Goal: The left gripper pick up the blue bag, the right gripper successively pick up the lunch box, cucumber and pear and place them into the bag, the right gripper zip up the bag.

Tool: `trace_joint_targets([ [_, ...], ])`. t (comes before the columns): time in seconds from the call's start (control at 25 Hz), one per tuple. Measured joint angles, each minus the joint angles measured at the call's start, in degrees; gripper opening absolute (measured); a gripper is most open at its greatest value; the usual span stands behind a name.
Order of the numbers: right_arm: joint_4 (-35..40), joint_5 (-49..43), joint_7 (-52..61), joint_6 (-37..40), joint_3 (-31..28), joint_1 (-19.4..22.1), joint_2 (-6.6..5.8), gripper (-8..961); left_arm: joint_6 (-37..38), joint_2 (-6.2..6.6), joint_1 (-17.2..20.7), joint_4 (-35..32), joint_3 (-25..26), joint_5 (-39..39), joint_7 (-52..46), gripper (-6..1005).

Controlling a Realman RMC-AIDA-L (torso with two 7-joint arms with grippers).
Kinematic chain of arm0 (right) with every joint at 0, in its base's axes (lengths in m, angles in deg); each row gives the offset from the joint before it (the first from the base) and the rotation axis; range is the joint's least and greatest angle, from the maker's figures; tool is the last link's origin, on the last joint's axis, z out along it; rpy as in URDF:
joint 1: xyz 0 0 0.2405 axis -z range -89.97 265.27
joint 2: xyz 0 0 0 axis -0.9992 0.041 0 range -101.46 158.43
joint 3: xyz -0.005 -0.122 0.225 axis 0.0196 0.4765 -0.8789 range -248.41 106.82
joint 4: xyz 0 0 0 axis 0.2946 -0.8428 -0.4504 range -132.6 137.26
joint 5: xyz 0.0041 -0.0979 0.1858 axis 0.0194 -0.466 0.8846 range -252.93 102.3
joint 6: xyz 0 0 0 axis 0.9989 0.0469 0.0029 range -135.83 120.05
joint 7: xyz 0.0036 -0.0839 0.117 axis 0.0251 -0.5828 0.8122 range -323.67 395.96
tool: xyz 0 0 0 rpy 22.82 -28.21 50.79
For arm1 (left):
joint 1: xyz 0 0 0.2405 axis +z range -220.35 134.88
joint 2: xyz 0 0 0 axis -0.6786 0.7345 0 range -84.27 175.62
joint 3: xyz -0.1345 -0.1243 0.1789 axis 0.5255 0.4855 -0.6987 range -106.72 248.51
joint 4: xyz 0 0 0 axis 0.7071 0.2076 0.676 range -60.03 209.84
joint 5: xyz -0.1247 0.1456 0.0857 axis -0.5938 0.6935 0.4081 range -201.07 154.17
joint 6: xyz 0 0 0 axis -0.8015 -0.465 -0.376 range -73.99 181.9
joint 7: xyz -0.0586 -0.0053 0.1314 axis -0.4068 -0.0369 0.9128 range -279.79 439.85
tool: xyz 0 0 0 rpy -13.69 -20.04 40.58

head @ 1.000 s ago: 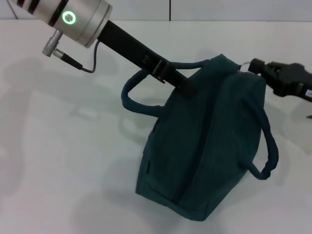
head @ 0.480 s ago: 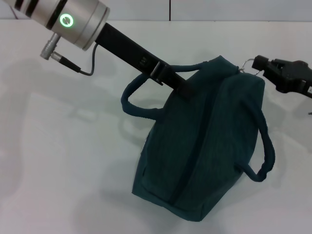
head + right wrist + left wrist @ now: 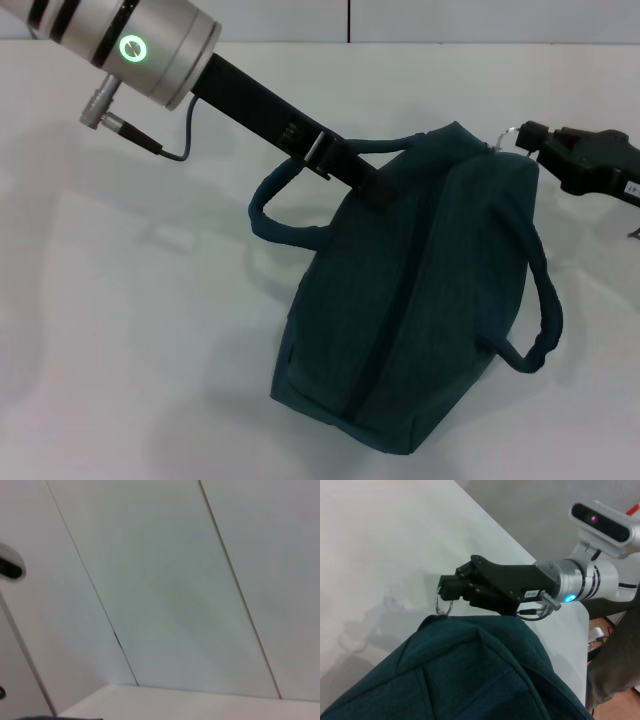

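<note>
The blue bag (image 3: pixel 420 300) stands tilted on the white table, its top seam closed along its length. My left gripper (image 3: pixel 372 186) is shut on the bag's top edge by the near handle and holds it up. My right gripper (image 3: pixel 527 136) is at the bag's far right end, shut on the metal ring of the zipper pull (image 3: pixel 505 133). The left wrist view shows that right gripper (image 3: pixel 445 589) with the ring (image 3: pixel 443 605) just above the bag's fabric (image 3: pixel 470 675). The lunch box, cucumber and pear are not in view.
The white table (image 3: pixel 130 320) spreads around the bag on all sides. The bag's two handles (image 3: pixel 545 310) loop out to the left and right. The right wrist view shows mostly wall, with a strip of the table.
My left arm has drifted slightly left and the bag has shifted a little with it. My right gripper has stayed at the bag's right end with the ring.
</note>
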Motion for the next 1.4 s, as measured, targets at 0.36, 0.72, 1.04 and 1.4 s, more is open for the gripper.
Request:
trace_joint_targets([
  [0.36,0.05,0.14,0.19,0.69,-0.01,0.10,-0.04,16,0.00,-0.10,0.48,0.01,0.72,-0.18,0.14,89],
  [0.72,0.45,0.32,1.93,3.47,-0.30,2.05,-1.12,23,-0.34,-0.56,2.90,-0.40,5.61,-5.76,4.58,153],
  [1.04,0.91,1.15,2.05,7.49,-3.16,4.36,-1.26,214,-0.51,-0.75,7.16,-0.73,10.89,-10.59,13.29,312],
  [1.4,1.16,1.27,-1.31,20.32,-9.27,7.23,-2.15,457,-1.78,-2.14,18.04,-0.17,11.93,-23.97,34.47,535],
])
